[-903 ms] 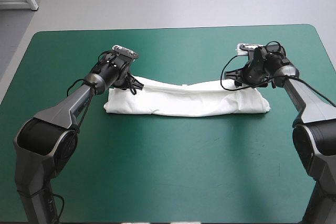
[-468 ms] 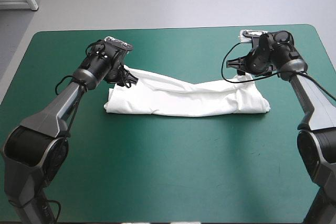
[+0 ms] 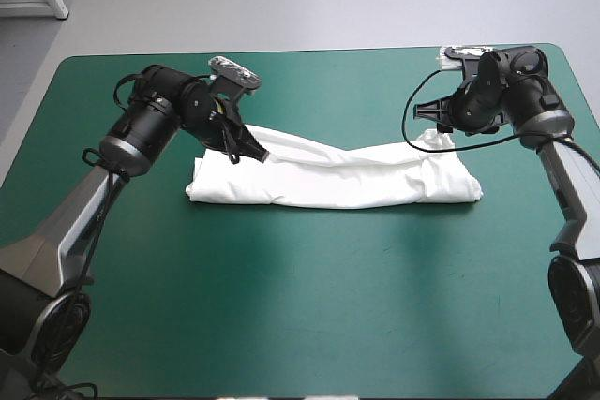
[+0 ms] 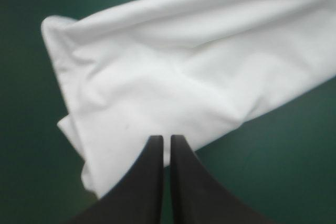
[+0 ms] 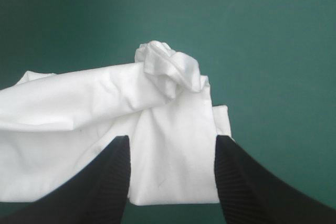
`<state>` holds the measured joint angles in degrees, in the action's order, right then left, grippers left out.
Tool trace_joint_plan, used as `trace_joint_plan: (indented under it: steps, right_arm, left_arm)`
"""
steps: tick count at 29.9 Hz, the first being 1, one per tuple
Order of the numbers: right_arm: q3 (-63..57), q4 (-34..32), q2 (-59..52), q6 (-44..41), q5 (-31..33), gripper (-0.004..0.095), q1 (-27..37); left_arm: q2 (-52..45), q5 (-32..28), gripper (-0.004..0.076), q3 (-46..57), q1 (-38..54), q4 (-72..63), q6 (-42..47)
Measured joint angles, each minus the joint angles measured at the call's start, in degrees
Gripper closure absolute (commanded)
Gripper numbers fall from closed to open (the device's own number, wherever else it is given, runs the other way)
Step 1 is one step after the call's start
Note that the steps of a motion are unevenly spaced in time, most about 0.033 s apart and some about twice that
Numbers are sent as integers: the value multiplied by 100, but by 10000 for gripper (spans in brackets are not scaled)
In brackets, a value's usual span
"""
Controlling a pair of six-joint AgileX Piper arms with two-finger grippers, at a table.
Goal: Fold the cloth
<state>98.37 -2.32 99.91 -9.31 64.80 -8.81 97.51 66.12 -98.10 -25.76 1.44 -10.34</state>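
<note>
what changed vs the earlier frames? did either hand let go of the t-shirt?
The right hand backed off toward the far right corner of the table; open now, it seems to have let go, leaving a crumpled tuft at the far right corner of the T-shirt. The left hand, its arm swung outward, is all but shut high above the far left corner. The T-shirt's near edge stayed put.

ahead of the left gripper, you see the t-shirt run out of view; the gripper hides its edge beneath.
</note>
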Motion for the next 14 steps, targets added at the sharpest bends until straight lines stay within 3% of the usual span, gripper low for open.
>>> trace_joint_plan:
  steps: [14]
  right_arm:
    - [0,-361,-270,0,180,469,0]
  left_arm:
    - [989,-1115,733,-15,-535,-1045,-304]
